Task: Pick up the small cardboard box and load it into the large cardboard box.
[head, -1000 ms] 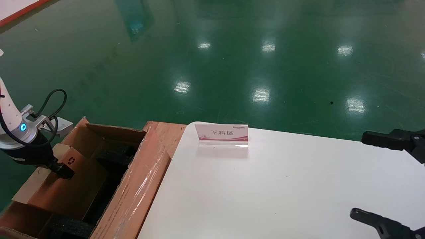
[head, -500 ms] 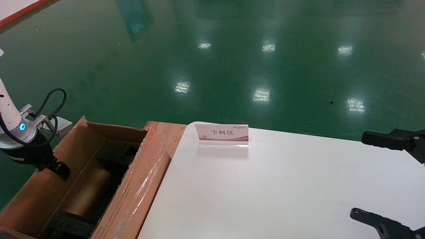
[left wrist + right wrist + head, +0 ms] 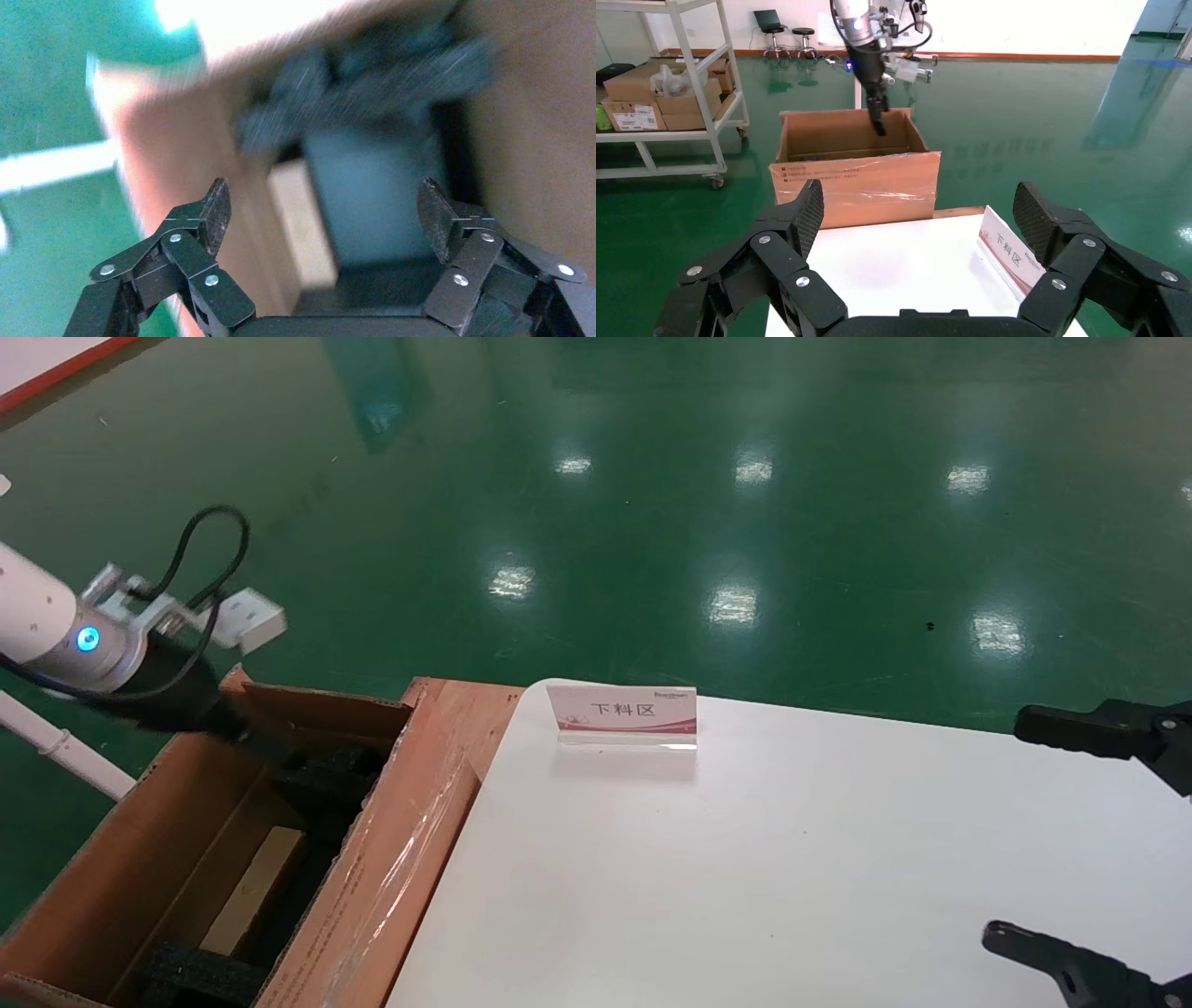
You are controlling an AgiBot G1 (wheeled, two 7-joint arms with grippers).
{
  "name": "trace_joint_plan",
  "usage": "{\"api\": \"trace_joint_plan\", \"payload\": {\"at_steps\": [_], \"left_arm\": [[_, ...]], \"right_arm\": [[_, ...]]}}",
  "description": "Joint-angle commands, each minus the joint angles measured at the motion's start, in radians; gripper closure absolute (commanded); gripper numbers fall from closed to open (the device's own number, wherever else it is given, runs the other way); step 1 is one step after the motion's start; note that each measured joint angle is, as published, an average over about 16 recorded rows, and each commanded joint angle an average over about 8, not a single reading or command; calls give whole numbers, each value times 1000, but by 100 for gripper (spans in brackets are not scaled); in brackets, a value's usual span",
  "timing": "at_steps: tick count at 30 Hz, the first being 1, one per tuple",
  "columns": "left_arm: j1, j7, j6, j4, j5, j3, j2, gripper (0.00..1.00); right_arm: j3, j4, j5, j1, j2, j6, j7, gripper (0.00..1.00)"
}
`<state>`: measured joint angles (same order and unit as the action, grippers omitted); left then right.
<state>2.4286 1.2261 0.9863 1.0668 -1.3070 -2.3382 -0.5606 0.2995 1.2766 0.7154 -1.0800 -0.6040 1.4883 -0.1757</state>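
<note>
Small cardboard box [image 3: 253,889] down inside the large cardboard box [image 3: 382,859], lying low between the black foam blocks [image 3: 321,775] with its long axis running along the carton's length, from the near end toward the far wall; only a pale strip of one face visible, in the left wrist view [image 3: 303,225] too. Left gripper [image 3: 325,210] above the carton's far end, fingers [image 3: 211,210] spread wide and holding nothing. Glossy tape across the carton's flap beside the white table [image 3: 792,859]. Right gripper [image 3: 921,210] parked over the table's right side, fingers likewise apart and empty. Small sign [image 3: 622,714] standing upright near the table's far edge.
</note>
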Motion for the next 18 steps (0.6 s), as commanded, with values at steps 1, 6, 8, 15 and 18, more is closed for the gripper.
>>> {"api": "trace_joint_plan", "payload": {"at_steps": [1, 6, 8, 15, 18], "left_arm": [[37, -33, -23, 54, 9, 23, 22, 0], [92, -75, -52, 144, 39, 65, 60, 0], [104, -84, -58, 171, 47, 79, 68, 0], [54, -133, -42, 208, 78, 185, 70, 0], [-13, -176, -15, 208, 102, 274, 64, 0]], "right_arm": [[0, 0, 0, 0, 0, 0, 0, 0], [0, 0, 0, 0, 0, 0, 0, 0], [0, 0, 0, 0, 0, 0, 0, 0], [0, -1, 0, 0, 0, 0, 0, 0], [1, -1, 0, 0, 0, 0, 1, 0]]}}
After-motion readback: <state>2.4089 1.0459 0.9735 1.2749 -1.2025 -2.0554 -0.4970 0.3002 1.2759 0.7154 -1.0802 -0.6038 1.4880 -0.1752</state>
